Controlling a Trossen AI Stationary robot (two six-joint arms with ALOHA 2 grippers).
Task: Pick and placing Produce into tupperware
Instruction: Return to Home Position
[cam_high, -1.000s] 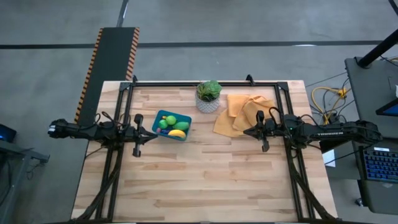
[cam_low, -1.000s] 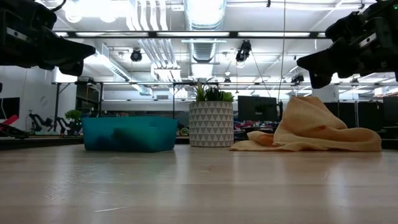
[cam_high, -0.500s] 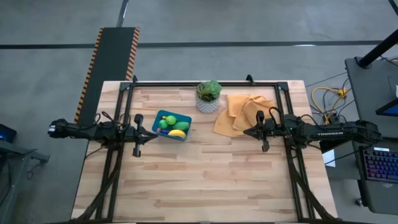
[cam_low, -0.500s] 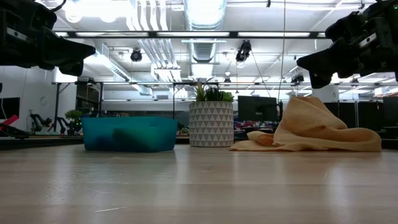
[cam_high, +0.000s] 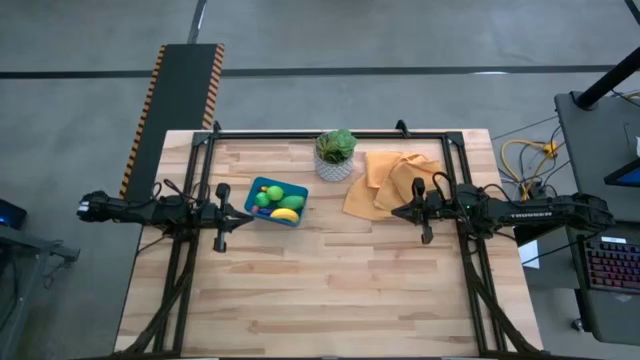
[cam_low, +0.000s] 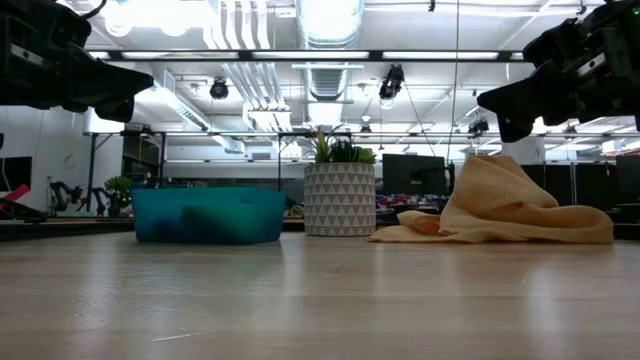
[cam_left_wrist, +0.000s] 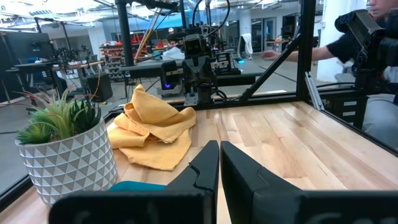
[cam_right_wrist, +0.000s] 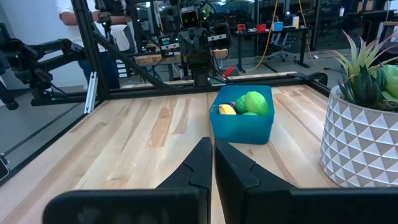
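The blue-teal tupperware stands on the wooden table left of centre, also seen in the low view and the right wrist view. Produce lies inside it: green pieces and a yellow banana. My left gripper hovers shut just left of the tupperware, above the table, pointing level toward the table's right. My right gripper hovers shut over the near edge of the orange-yellow cloth, pointing level toward the table's left. Neither holds anything.
A leafy plant in a white patterned pot stands at the far middle, right of the tupperware. A crumpled orange-yellow cloth lies right of it. A black frame borders the table. People stand beyond the table in the wrist views.
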